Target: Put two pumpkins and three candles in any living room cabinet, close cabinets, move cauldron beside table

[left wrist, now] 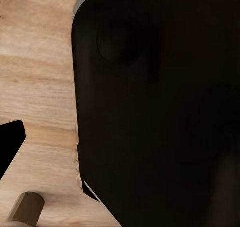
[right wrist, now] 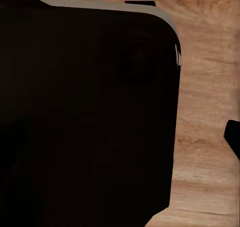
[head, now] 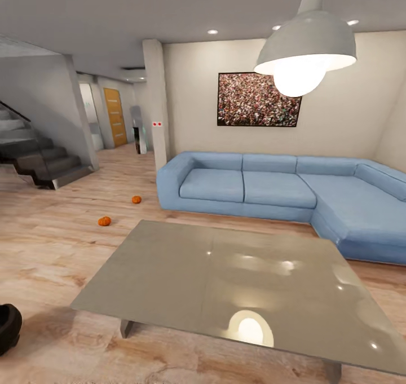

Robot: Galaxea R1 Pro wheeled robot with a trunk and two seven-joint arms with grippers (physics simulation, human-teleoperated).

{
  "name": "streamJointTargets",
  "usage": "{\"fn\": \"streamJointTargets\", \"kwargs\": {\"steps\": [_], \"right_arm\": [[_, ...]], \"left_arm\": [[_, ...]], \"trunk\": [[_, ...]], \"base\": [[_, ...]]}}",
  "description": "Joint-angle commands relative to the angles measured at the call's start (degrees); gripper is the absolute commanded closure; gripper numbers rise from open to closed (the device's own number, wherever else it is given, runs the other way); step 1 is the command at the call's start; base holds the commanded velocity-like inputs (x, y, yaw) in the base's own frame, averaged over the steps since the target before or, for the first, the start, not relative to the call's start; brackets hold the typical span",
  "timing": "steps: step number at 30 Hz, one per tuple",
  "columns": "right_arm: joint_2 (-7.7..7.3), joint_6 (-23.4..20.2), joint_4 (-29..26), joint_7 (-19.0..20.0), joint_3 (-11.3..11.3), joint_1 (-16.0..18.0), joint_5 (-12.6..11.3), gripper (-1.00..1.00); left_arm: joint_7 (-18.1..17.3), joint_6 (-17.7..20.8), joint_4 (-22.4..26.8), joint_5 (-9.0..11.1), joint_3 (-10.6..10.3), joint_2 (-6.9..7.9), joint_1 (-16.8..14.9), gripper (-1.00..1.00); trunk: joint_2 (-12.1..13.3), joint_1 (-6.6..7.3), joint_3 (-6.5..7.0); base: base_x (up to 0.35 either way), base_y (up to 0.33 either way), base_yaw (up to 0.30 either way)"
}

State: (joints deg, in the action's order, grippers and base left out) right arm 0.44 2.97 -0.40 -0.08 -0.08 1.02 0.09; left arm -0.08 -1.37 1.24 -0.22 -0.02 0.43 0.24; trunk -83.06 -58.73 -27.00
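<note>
There is no text, label, number or sign that can be read in any of these pictures.

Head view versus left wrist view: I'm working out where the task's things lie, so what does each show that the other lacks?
The head view alone has the two pumpkins on the floor beyond the coffee table, the cauldron at the left edge, and the blue sofa. The left wrist view alone has a large dark body close up and a small brown block. Both share the wooden floor.
</note>
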Motion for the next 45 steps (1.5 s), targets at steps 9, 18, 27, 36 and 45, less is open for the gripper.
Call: {"fn": "streamJointTargets", "kwargs": {"steps": [9, 18, 27, 36, 45], "right_arm": [[0.50, 1.0, 0.3, 0.0, -0.1, 0.0, 0.0, -1.00], [1.20, 5.5, 0.7, -0.1, -0.1, 0.0, 0.2, -1.00], [1.23, 5.7, 0.8, -0.1, -0.1, 0.0, 0.2, -1.00], [1.13, 5.7, 0.7, -0.1, -0.1, 0.0, 0.2, -1.00], [1.06, 5.7, 0.7, 0.0, -0.1, 0.0, 0.2, -1.00]], "left_arm": [[0.0, -1.6, 0.1, -0.1, 0.0, -0.06, 0.0, -1.00], [0.0, -1.6, 0.1, -0.1, 0.0, -0.24, 0.0, -1.00], [0.0, -1.6, 0.1, 0.3, 0.2, -0.21, 0.0, -1.00], [0.0, -1.6, 0.1, 0.4, 0.4, 0.17, 0.0, -1.00], [0.0, -1.6, 0.6, 0.1, 0.1, 0.82, 0.0, -1.00]], "trunk": [[0.0, 0.00, -0.05], [0.0, 0.00, -0.05], [0.0, 0.00, -0.05], [0.0, 0.00, -0.05], [0.0, 0.00, -0.05]], "base": [[0.000, -0.004, 0.292], [-0.104, 0.000, 0.292], [-0.042, 0.000, 0.292], [-0.001, 0.000, 0.292], [0.000, 0.000, 0.292]]}}
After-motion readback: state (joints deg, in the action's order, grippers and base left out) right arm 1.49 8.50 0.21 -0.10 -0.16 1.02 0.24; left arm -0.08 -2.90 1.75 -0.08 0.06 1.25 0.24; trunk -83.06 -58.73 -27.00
